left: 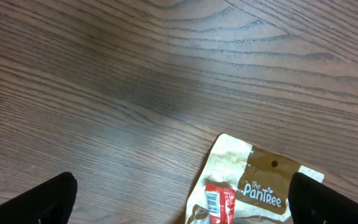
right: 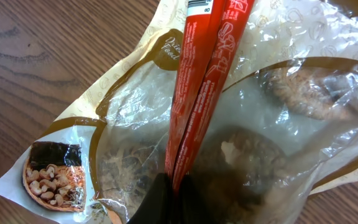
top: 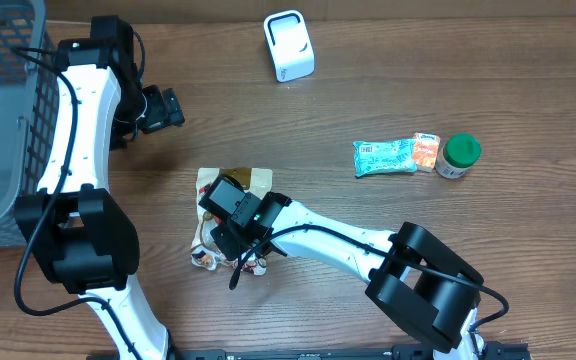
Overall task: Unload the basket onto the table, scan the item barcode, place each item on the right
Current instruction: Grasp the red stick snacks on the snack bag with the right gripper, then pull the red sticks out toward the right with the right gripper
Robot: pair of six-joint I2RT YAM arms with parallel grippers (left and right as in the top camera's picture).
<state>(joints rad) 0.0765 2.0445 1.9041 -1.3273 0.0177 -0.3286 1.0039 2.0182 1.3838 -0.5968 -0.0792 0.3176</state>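
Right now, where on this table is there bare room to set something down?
Bare wood lies between the white box-shaped scanner and the green-and-white foil packet, and right of the green-lidded jar. Crowded at left: grey wire basket, left arm, and the tan plastic snack pouch under the right tool.

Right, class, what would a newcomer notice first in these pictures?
The snack bag at the table's centre, a red packet on it pinched by the right fingers. Next, the white scanner at the top of the overhead view, and the green-lidded jar beside a green packet on the right.
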